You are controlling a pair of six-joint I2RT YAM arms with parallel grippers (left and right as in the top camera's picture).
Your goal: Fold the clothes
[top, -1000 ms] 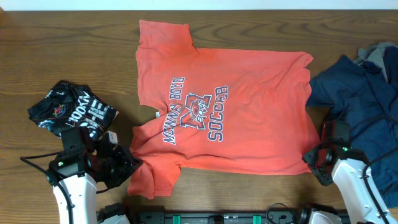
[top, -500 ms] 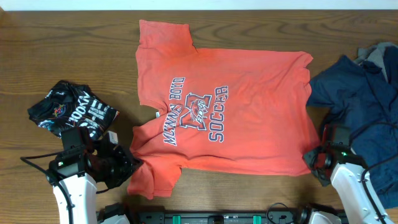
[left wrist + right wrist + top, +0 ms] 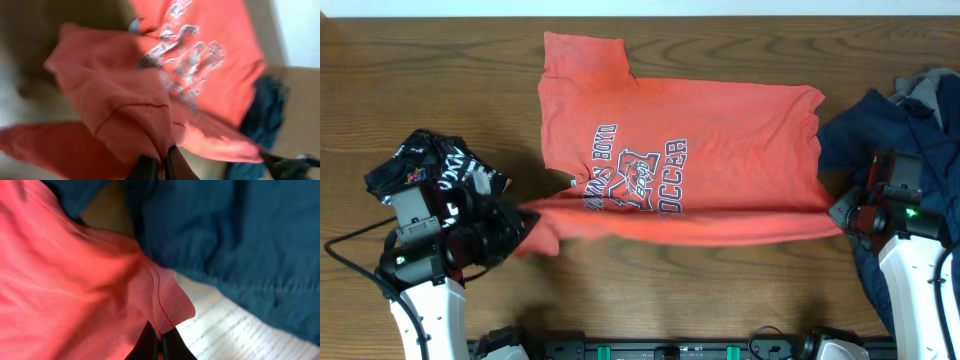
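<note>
So you're mid first fold here, I'd say: the lengthwise one, near edge going over toward the far edge. Your left gripper (image 3: 515, 225) is pinched shut on a bunch of coral fabric at the sleeve end, and the left wrist view shows cloth draping off both sides of the fingers. Your right gripper (image 3: 842, 213) is clamped on the hem corner, with the stitched seam running right down into the closed tips in its wrist view. Between the two hands the T-shirt (image 3: 720, 130) has its near edge pulled into a fairly straight line, lifted off the table (image 3: 420, 80), while the rest lies flat beyond the hands with the chest lettering (image 3: 638, 180) face up. My guess for the next move: carry both hands away from you at the same pace, hold that tension so the edge doesn't sag, lay it along the far edge, then let go. Watch the neighbours though. The black garment (image 3: 440, 172) sits just beyond and outboard of the left hand, and the navy garment (image 3: 890, 130) is right beside the right hand, touching or nearly touching the hem, so a wide swing could drag either one. Further out, the far sleeve (image 3: 582, 55) sticks out past the body on the left-hand side. Past the shirt's far edge there's only a narrow strip of bare wood, but plenty of it beyond the black garment.
</note>
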